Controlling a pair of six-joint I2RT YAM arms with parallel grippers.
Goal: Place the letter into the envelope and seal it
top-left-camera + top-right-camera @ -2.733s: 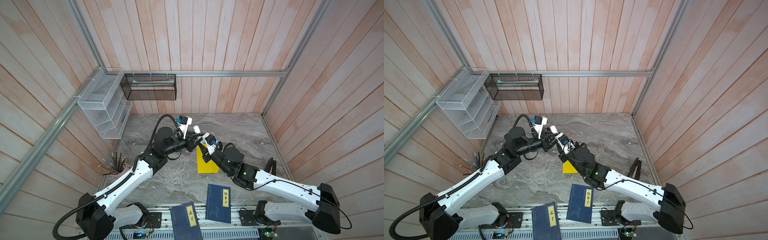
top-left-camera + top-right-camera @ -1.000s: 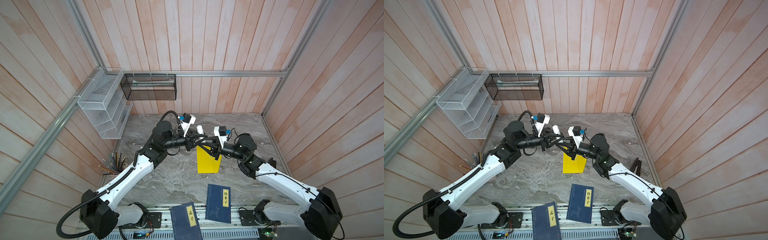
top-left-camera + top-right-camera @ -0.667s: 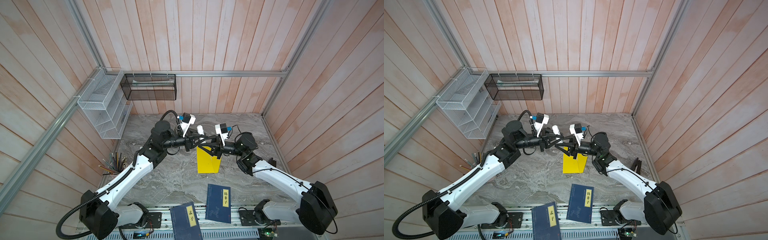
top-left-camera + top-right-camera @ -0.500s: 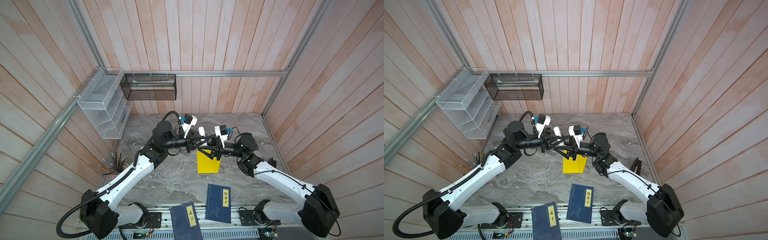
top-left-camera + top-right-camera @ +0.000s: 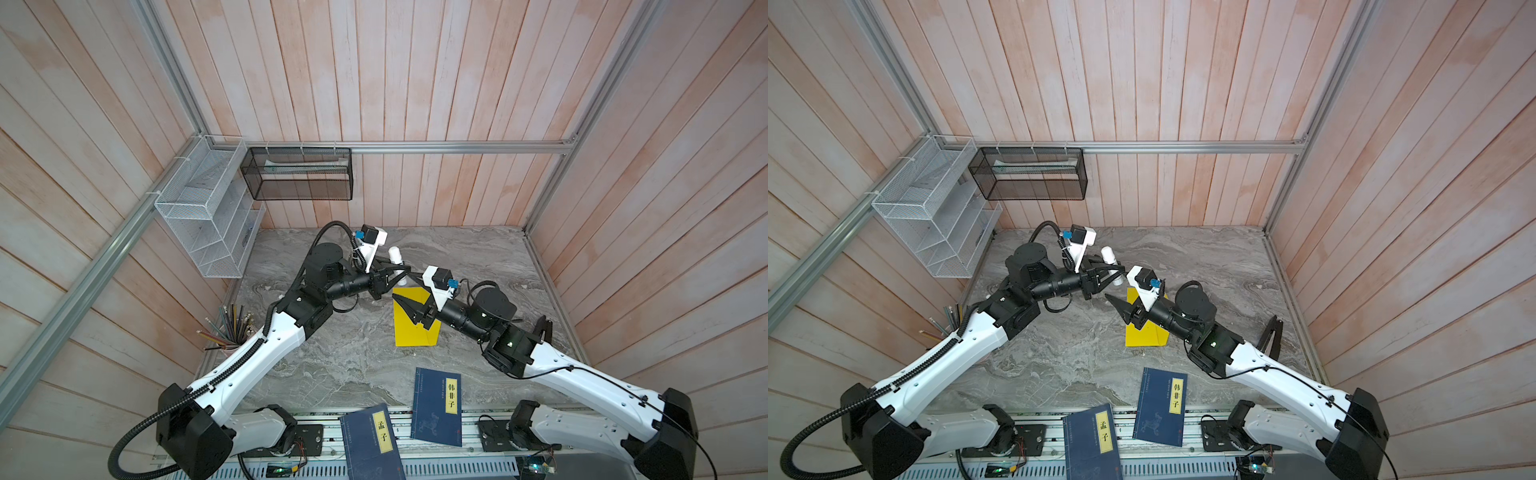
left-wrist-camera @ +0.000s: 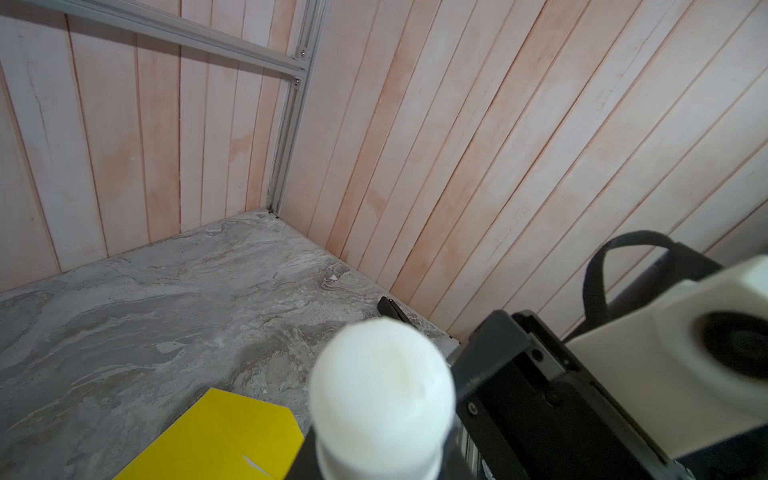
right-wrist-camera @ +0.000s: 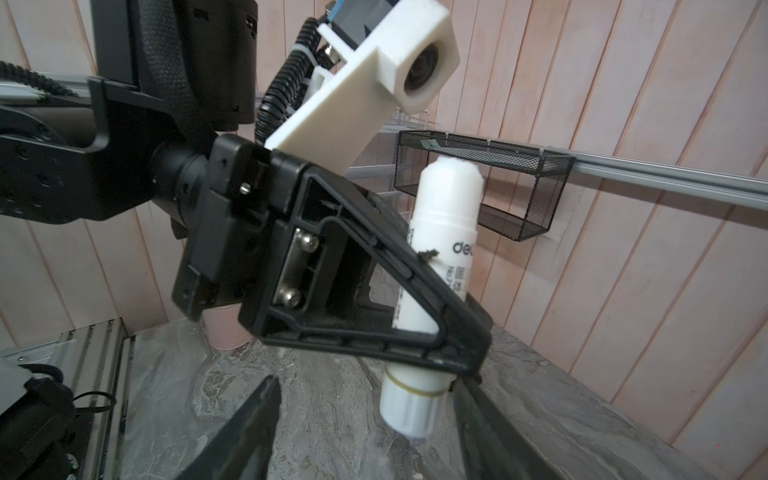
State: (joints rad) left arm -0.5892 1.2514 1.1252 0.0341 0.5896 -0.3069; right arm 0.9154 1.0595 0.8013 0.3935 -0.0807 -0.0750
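Observation:
The yellow envelope (image 5: 415, 332) (image 5: 1144, 336) (image 6: 220, 436) lies flat on the marble table, partly under the right arm. The letter does not show in any view. Above the envelope's far end my left gripper (image 5: 401, 270) (image 5: 1113, 272) is shut on a white glue stick (image 5: 395, 254) (image 5: 1108, 253) (image 6: 382, 395) (image 7: 444, 249), held roughly upright. My right gripper (image 5: 405, 289) (image 5: 1117, 291) (image 7: 365, 380) faces it, open. Its two black fingers (image 7: 249, 415) stand either side of the stick's ribbed lower end without pressing it.
Two dark blue books (image 5: 436, 405) (image 5: 370, 444) lie at the table's front edge. A pencil cup (image 5: 232, 332) stands at the left wall below a white wire rack (image 5: 208, 216). A black mesh basket (image 5: 297, 174) hangs on the back wall. A black stand (image 5: 540, 328) sits at the right.
The right gripper's jaws have spread apart at the glue stick's lower end, and its wrist has risen slightly. The left gripper still holds the stick in about the same place.

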